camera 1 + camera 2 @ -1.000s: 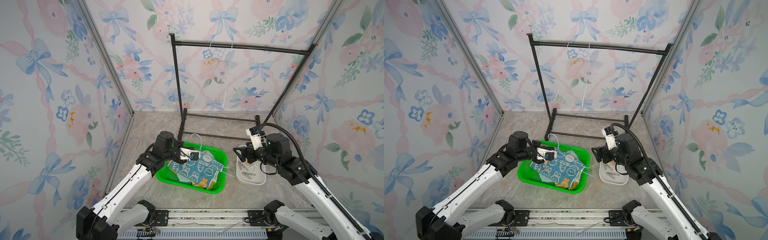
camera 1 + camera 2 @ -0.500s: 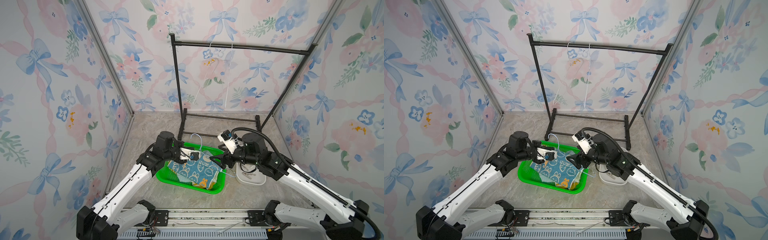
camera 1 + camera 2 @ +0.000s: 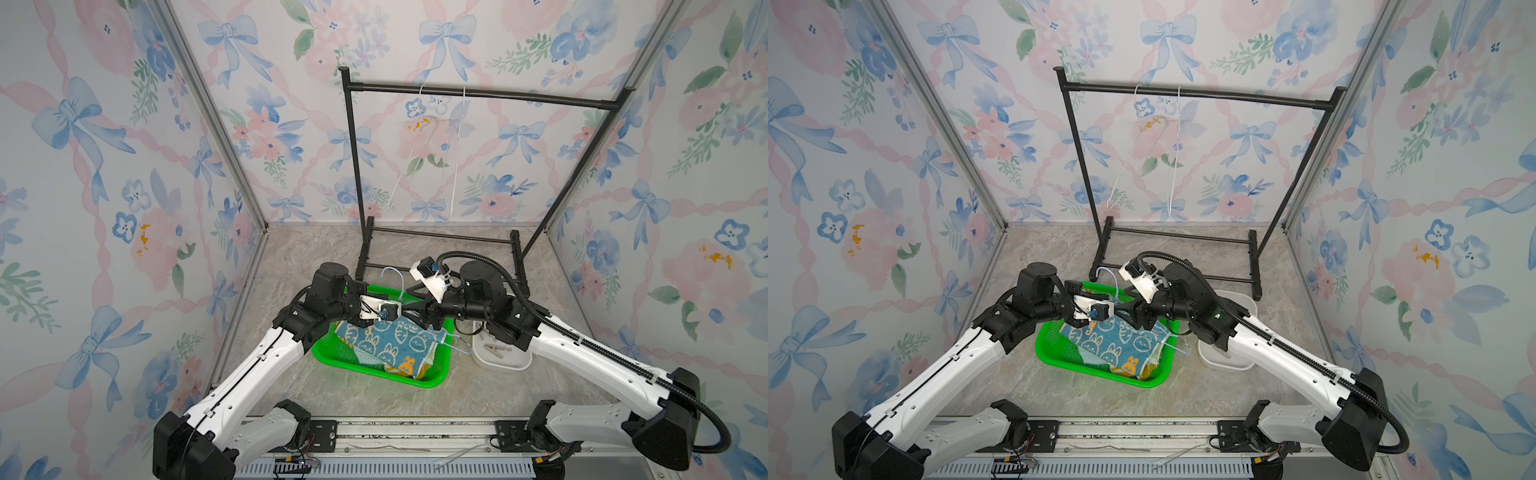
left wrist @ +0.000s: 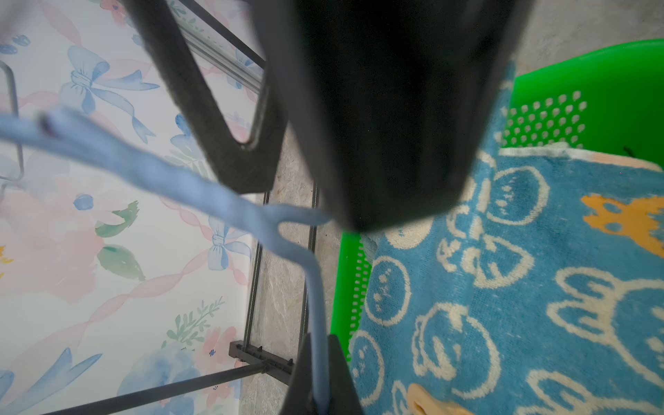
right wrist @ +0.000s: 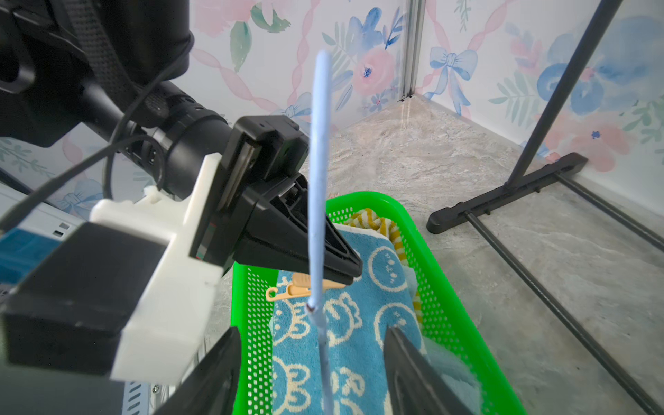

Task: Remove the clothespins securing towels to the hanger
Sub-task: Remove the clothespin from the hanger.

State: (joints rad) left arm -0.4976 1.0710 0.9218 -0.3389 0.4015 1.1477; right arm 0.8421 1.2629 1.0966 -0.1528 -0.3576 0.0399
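Here, a tan clothespin sits on the bunny towel in the green basket.
My right wrist view shows it, beneath the left gripper clamped on the blue hanger; my right gripper straddles the wire, jaws apart.

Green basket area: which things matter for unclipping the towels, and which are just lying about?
Job: blue hanger, tan clothespin, bunny towel, left gripper shut on the hanger, open right gripper.
Lying about: black rack, white hangers on it, green basket.
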